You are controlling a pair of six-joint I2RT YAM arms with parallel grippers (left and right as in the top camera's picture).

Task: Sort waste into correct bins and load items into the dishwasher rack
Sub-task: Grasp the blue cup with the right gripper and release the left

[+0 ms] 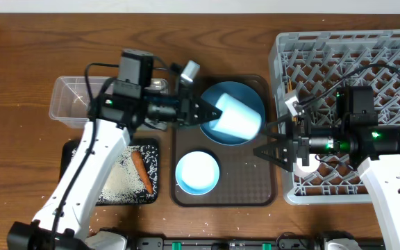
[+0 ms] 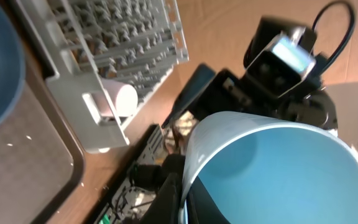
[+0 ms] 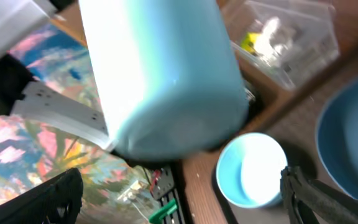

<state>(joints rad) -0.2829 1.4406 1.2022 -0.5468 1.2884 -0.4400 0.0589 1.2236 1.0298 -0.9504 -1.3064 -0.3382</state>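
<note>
Left tool (image 1: pixel 209 112) tight on light-blue cup (image 1: pixel 240 118)

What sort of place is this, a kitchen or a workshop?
Probably a robotics lab staged as a dish-clearing station: robot arms over a wooden table, a grey dishwasher rack, a brown tray with a light-blue bowl.

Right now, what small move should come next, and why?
Probably the right jaws ease forward around the light-blue cup: they stand wide open facing it, while the left jaws hold it aloft over the brown tray.
</note>
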